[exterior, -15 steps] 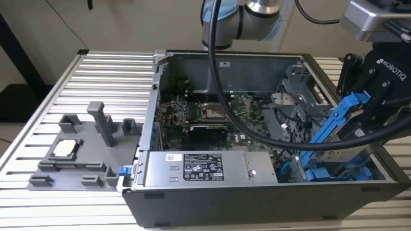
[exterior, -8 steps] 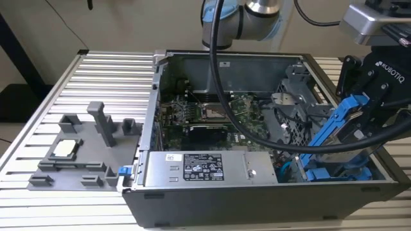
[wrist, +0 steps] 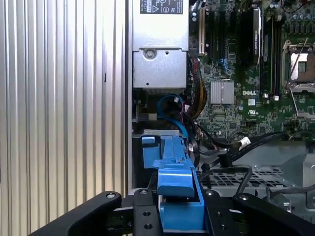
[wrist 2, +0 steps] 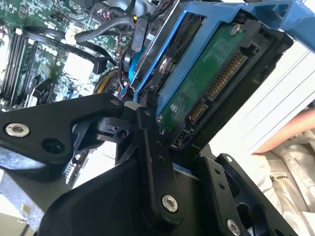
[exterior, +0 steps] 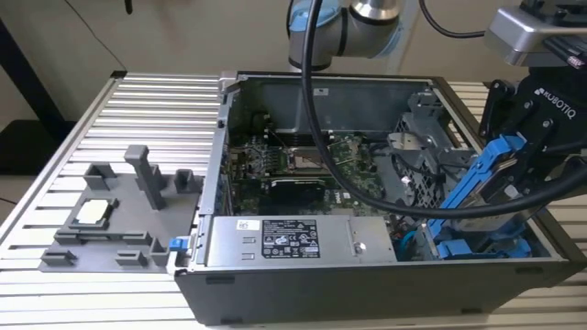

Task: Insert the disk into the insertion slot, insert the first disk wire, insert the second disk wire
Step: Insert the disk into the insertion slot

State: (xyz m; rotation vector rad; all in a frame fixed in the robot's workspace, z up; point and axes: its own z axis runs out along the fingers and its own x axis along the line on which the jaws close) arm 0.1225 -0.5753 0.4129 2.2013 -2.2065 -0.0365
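My gripper [exterior: 518,161] is shut on the disk [exterior: 477,185], a drive in a bright blue carrier. It hangs steeply tilted over the right end of the open computer case [exterior: 303,289]. The disk's lower end points down at the drive cage in the case's near right corner, where another blue-carriered drive [exterior: 482,247] lies. The insertion slot is hidden behind the disk. In the second wrist view the disk's green board and connectors [wrist 2: 206,83] face the camera between the black fingers [wrist 2: 152,162]. The blue carrier [wrist: 174,184] stands in the gripper [wrist: 179,216] in the first wrist view. A blue cable [wrist: 170,103] and black cables lie loose beyond it.
A silver power supply [exterior: 293,240] lines the case's near wall, with the motherboard [exterior: 303,161] behind it. A perforated grey bracket [wrist: 231,178] sits beside the carrier. Grey fixture blocks [exterior: 119,213] stand on the ribbed table at the exterior view's left. A person's arm [wrist 2: 295,130] shows past the disk.
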